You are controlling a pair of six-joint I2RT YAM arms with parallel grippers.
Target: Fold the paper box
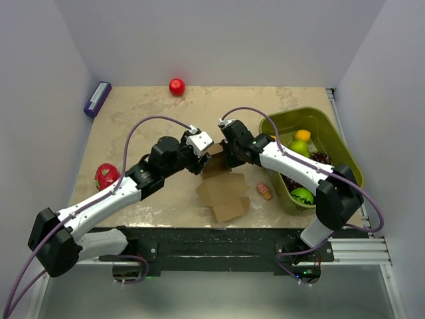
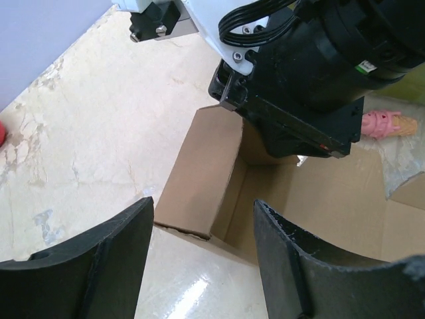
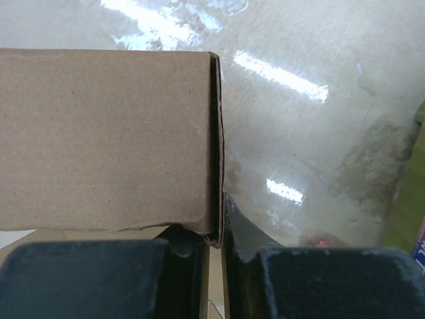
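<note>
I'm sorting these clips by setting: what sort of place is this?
Likely a robot test cell: blank white walls enclose a table, two arms are bolted to its edge, and a green basket holds fruit.

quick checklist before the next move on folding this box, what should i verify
1. Right gripper clamped on a raised wall of the paper box: ok.
2. Left gripper open, nothing between its fingers: ok.
3. Side wall ahead of the left gripper's gap: ok.
4. Near flaps folded up: not ok, they lie flat on the table.
5. Pink toy apart from the cardboard: ok.
6. Clearance between the two grippers: cannot tell.
</note>
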